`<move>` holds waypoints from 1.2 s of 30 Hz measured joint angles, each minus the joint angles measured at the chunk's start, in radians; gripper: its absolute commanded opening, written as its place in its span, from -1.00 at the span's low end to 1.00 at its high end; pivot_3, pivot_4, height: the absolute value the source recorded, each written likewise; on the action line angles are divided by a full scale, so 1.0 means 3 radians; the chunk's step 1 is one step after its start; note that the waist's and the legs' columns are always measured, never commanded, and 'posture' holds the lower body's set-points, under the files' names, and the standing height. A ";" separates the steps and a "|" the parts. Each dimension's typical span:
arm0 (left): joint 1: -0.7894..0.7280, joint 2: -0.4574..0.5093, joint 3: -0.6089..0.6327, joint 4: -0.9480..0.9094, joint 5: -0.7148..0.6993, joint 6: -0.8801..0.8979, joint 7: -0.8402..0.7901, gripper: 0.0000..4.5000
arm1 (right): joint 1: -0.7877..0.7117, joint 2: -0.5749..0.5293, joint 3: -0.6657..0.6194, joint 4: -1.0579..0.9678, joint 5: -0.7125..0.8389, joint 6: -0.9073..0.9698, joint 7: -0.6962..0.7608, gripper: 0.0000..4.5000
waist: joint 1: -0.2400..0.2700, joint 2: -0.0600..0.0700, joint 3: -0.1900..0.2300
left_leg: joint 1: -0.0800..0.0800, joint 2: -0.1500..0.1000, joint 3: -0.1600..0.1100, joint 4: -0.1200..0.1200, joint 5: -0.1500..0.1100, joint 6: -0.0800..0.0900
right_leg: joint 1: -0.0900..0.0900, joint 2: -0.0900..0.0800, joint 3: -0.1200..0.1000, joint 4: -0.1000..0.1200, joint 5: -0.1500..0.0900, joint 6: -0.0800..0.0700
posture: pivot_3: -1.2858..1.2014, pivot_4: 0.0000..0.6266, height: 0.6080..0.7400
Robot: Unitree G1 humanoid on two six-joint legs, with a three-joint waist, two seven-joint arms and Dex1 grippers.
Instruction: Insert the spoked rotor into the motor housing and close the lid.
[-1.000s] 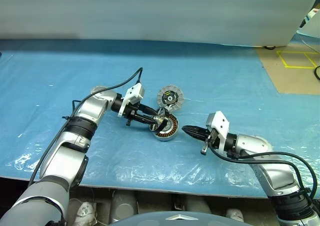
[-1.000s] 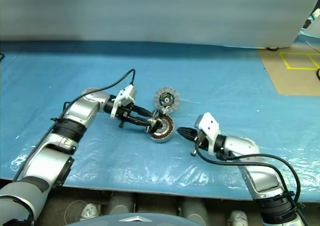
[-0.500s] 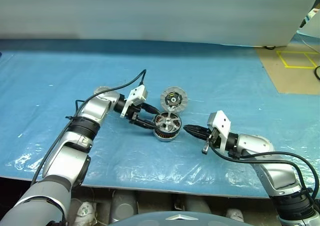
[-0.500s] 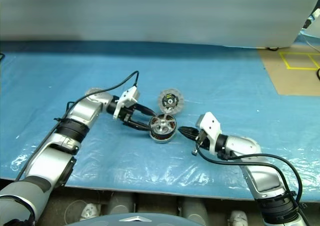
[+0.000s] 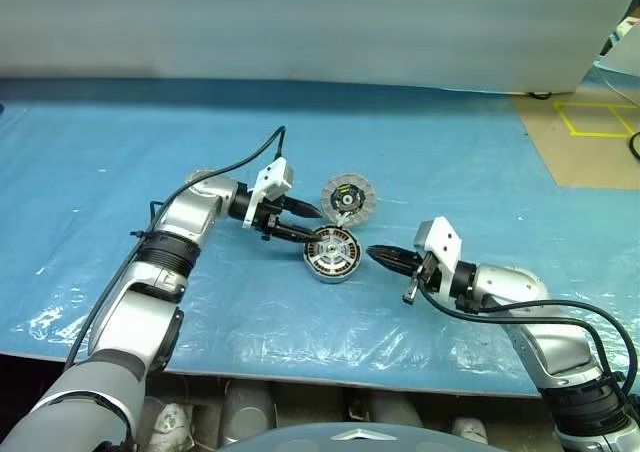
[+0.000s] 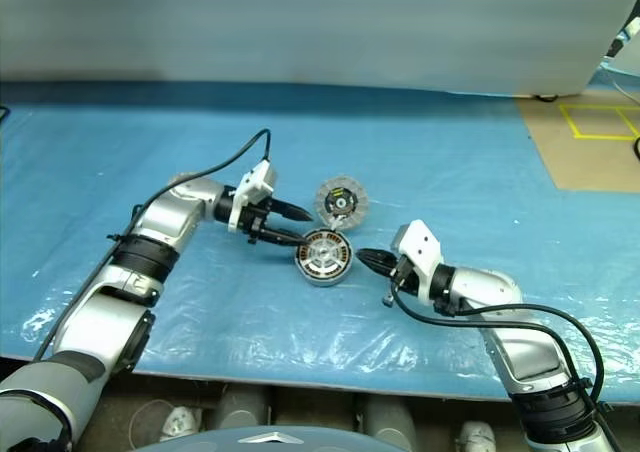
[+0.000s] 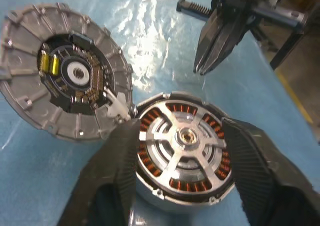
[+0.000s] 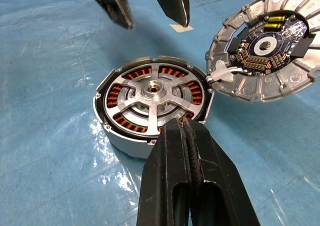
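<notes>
The motor housing [image 5: 332, 254] lies flat on the blue sheet, its copper windings showing between the spokes. The spoked rotor [image 8: 152, 89] sits level inside it, hub at the centre. My left gripper [image 5: 313, 225] is open and empty, by the housing's back-left edge. The lid [image 5: 346, 199] lies beyond the housing, segmented face and dark centre up, with its edge against the housing's rim. My right gripper [image 5: 372, 253] is shut and empty, its tips a short way from the housing's right side.
Blue plastic sheeting [image 5: 450, 162] covers the table, with open room on all sides of the parts. A brown floor patch with yellow tape [image 5: 595, 122] lies at the far right. The table's front edge runs just below both arms.
The left gripper opened and let go of the rotor, which went from tilted on the housing to lying flat inside it. The left fingers drew back slightly. The right arm stayed still.
</notes>
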 measured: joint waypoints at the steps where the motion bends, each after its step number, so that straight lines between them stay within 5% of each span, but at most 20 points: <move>1: 0.0013 -0.0012 0.0032 -0.0044 -0.0034 0.0029 0.0008 -0.40 | -0.0002 0.0000 0.0000 0.0002 -0.0001 -0.0003 0.0000 -1.00 | 0.0000 0.0000 0.0000 | 0.0000 0.0000 0.0000 0.0000 0.0000 0.0000 | 0.0000 0.0000 0.0000 0.0000 0.0000 0.0000 | 0.03 -0.52 1.00; 5: 0.0179 -0.0096 0.0054 -0.0202 -0.0101 0.0077 0.0106 -0.99 | -0.0002 -0.0005 -0.0001 0.0007 -0.0004 -0.0012 -0.0013 -1.00 | -0.0001 0.0000 0.0000 | 0.0000 0.0000 0.0000 -0.0001 0.0000 0.0000 | 0.0000 0.0000 0.0000 -0.0001 0.0000 0.0000 | 0.03 -0.52 1.00; 22: 0.0649 -0.0288 -0.0214 -0.0387 0.0345 -0.0410 0.0841 -0.99 | 0.0021 -0.0005 -0.0061 0.0005 -0.0004 -0.0022 -0.0086 -1.00 | -0.0001 0.0012 -0.0007 | 0.0004 0.0001 0.0001 -0.0002 -0.0001 0.0001 | 0.0013 -0.0001 0.0001 -0.0007 -0.0007 -0.0010 | 0.03 -0.52 1.00; 36: 0.0462 -0.0103 0.0462 -0.0267 -0.0299 -0.0050 0.0846 -0.99 | -0.0034 0.0034 -0.0100 -0.0013 0.0147 0.0021 -0.0049 -1.00 | -0.0007 0.0013 -0.0007 | 0.0003 0.0001 0.0001 -0.0003 0.0000 0.0001 | 0.0003 0.0001 0.0000 -0.0011 -0.0005 -0.0007 | 0.03 -0.52 1.00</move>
